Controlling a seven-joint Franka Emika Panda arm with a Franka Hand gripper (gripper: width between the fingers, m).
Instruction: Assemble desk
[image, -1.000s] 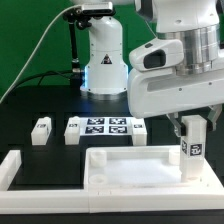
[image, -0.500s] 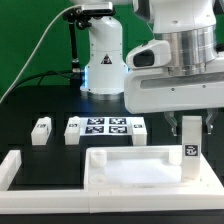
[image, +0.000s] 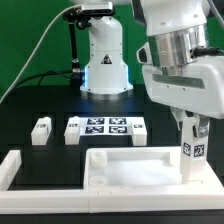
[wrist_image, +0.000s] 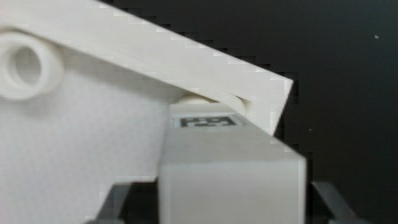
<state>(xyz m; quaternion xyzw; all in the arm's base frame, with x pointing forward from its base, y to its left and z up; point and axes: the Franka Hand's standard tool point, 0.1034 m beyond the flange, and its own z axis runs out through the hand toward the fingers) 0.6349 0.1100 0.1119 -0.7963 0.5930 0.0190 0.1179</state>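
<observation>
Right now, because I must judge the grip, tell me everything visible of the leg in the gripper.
The leg is a short, square, white post, plastic by its look, with a small black-and-white tag on each of two faces. It stands about upright between the fingers of the gripper, which are closed on its upper part. Its lower end meets the desk top at the corner on the exterior view's right. Whether it sits in a socket cannot be told.

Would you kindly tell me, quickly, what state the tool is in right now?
The tool is closed, holding a leg upright.
</observation>
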